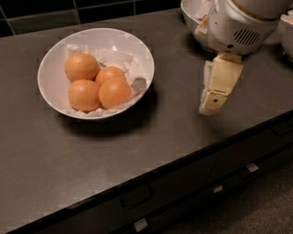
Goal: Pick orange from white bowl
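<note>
Gripper (209, 108) is hanging over the dark counter (174, 132), right of the white bowl (49, 68) and well apart from it; it is spread wide open. Nearest orange (114, 92) is lying in the white bowl on crumpled paper (116, 58), touching two of the three others. Smaller bowl (190, 18) is sitting behind the arm.
</note>
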